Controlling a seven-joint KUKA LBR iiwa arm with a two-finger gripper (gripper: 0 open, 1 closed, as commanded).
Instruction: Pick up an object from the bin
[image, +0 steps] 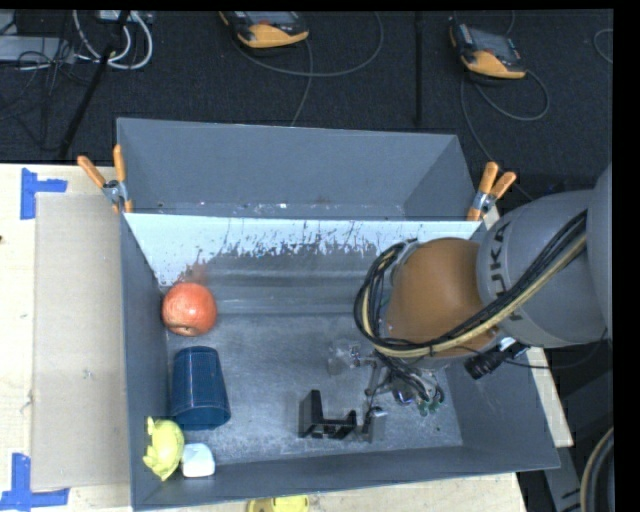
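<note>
Grey metal bin (290, 180), item nearest gripper (376, 398): blue cup, left of it in view (jaw state cannot be told); advised: centre over cup, descend squarely, close across its sides.

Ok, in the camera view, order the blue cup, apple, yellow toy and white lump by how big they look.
1. blue cup
2. apple
3. yellow toy
4. white lump
All lie close together, so nearness hardly skews this.
</note>
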